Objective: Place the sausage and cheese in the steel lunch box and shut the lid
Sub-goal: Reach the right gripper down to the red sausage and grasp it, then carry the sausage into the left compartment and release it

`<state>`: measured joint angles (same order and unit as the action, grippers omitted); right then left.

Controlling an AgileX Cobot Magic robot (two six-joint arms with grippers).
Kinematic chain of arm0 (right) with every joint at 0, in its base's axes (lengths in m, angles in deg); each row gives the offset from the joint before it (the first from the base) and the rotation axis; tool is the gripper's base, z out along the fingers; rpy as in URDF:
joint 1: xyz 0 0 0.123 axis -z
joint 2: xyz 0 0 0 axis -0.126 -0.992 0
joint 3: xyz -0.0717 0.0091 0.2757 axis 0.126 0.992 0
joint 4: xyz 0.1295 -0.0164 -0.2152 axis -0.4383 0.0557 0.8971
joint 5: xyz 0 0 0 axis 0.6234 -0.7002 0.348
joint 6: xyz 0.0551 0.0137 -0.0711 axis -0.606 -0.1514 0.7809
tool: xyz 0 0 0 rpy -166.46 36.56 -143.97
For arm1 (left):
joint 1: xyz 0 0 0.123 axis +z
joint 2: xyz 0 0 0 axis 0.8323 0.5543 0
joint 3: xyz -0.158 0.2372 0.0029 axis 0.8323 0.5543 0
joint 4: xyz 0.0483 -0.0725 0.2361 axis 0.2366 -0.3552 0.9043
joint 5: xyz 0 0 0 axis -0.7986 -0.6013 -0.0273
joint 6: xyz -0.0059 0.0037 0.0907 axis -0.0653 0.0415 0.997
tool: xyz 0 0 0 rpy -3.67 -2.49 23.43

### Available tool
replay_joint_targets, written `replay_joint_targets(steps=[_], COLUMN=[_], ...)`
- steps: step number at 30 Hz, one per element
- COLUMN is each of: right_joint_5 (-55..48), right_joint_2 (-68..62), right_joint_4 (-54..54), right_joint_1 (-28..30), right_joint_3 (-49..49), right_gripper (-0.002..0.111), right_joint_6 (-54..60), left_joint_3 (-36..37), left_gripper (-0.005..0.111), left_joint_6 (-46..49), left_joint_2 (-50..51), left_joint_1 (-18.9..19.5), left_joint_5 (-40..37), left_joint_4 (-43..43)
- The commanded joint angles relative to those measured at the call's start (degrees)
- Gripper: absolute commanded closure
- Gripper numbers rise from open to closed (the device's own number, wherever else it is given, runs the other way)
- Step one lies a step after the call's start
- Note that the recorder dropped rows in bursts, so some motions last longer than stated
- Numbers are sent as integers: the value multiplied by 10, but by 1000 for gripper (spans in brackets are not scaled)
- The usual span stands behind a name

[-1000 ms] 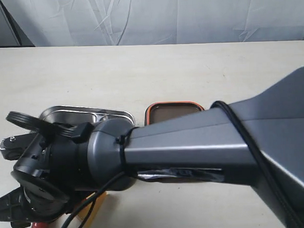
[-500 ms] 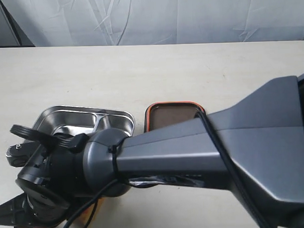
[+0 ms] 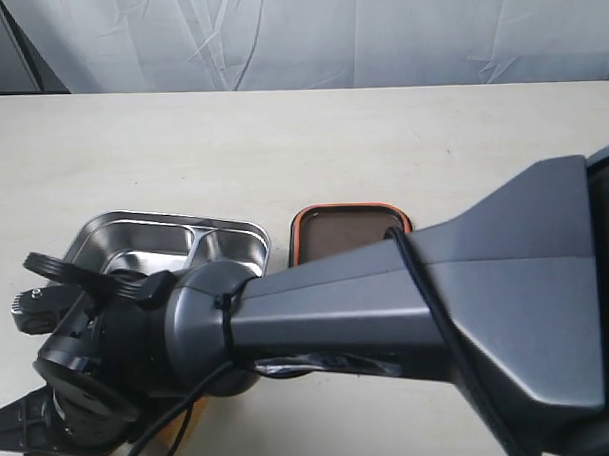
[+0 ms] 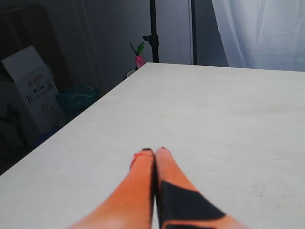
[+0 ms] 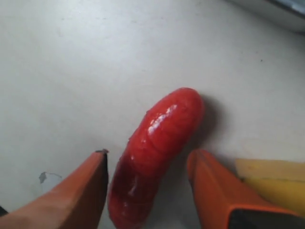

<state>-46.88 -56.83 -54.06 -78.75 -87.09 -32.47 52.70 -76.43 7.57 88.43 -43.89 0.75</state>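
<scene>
The right fingers (image 5: 71,200) are standing open astride the sausage (image 5: 159,138) lying on the table (image 5: 62,62); closing, one may be catching the cheese (image 5: 274,183) just beside it, or squeezing the slick sausage out; the left fingers (image 4: 143,186) are resting closed, empty.

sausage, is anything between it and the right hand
Nothing visible. The right hand is open with a finger on each side of the sausage, which lies on the table. The cheese sits outside one finger, not between them.

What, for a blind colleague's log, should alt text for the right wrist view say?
A red sausage lies on the pale table between the open orange jaws of the right gripper. Yellow cheese shows beside one jaw.
</scene>
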Motion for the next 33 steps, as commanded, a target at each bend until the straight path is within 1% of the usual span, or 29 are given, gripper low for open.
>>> replay_joint_targets(steps=[1,7,9,10,14,16,17,20,21,25,29,33], right_joint_5=[14,30,21,15,9,9,8,8,8,-6,-9,-13], right_joint_2=[-11,-11,-11,-13,-26,-28,-28,-28,-28,-20,2,36], right_joint_4=[-11,-8,-5,2,2,2,2,2,2,3,7,48], right_joint_1=[-1,-14,-14,-14,-16,-17,-17,-17,-17,-17,-17,-17], right_joint_3=[-1,-1,-1,-1,-1,-1,-1,-1,-1,-1,-1,-1], right_gripper=[56,56,58,61,63,70,80,100,109,109,109,109], right_joint_6=[1,0,0,-3,-7,-7,-7,-7,-7,-3,25,29], left_joint_3=[-2,-2,-2,-2,-2,-2,-2,-2,-2,-2,-2,-2], left_gripper=[107,107,107,107,107,107,107,107,107,107,107,107], left_joint_6=[0,0,0,0,0,0,0,0,0,0,0,0], left_joint_2=[-4,-4,-4,-4,-4,-4,-4,-4,-4,-4,-4,-4], left_joint_1=[2,2,2,2,2,2,2,2,2,2,2,2], left_joint_5=[9,9,9,9,9,9,9,9,9,9,9,9], left_joint_4=[-4,-4,-4,-4,-4,-4,-4,-7,-7,-9,-9,-9])
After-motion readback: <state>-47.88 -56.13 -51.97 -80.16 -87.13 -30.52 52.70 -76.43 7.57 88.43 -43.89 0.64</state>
